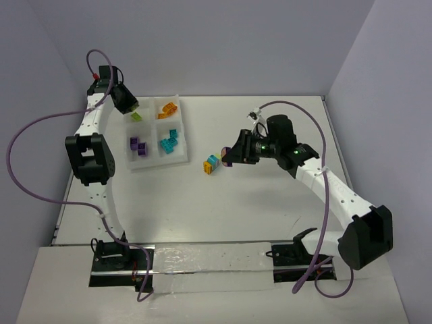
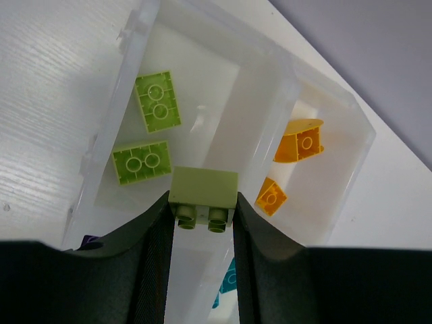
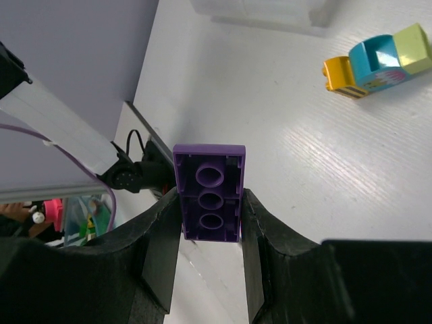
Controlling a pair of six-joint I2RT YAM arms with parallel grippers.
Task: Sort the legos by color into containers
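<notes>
Left gripper [image 2: 202, 210], closed on a lime brick [image 2: 204, 187] with its studs turned back toward the wrist, was poised over the tray [image 2: 202, 74]; two more lime bricks [image 2: 157, 101] lay just beyond its fingertips in the same compartment. The divider wall stood close off one side of the fingers, with orange bricks [image 2: 300, 142] past it, so a release with any sideways drift, or a bounce off the hard floor, could have sent the brick into the wrong compartment. Right gripper [image 3: 209, 226] clamped a purple brick [image 3: 209, 192] by its long sides, well apart from the tray, with a clump of orange, teal and lime bricks [image 3: 374, 57] on the table ahead of its fingers. The purple compartment [image 1: 140, 147] lay near the left arm, so carrying the purple brick there risked a knock between arms; the clump, dropped in whole, would have been mis-sorted
</notes>
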